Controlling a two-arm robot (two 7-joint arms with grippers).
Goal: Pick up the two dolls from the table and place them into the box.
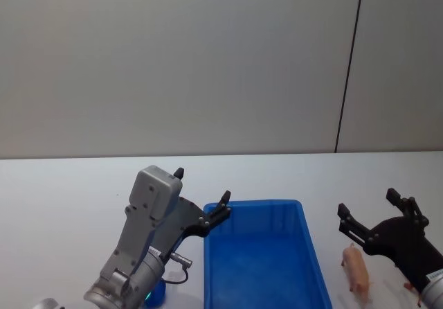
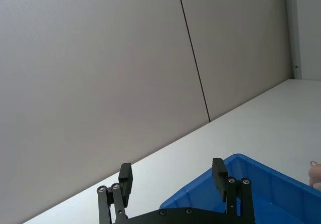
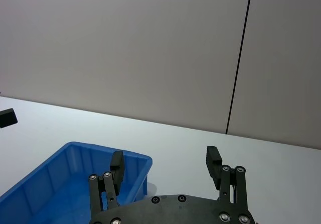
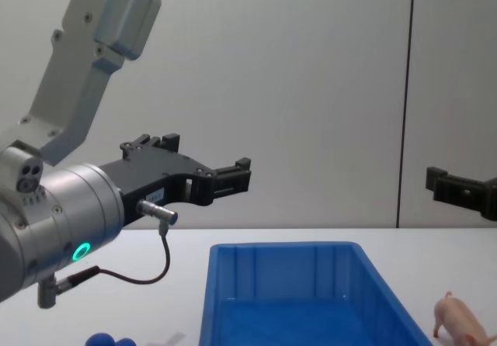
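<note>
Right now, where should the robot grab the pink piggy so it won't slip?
Probably around the middle of its round body, coming straight down from above. The pig stands on the table to the right of the blue box, back up, so both sides are free to pinch. The right gripper, open, hovers closest; the left gripper is at the box's left edge.

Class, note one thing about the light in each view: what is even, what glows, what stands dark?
Head view: even light; the pink pig throws little shadow on the white table. Chest view: a green ring glows on the left arm. Left wrist view: the open left pincer stands dark against the white table and the blue box; right wrist view: the right pincer likewise.
</note>
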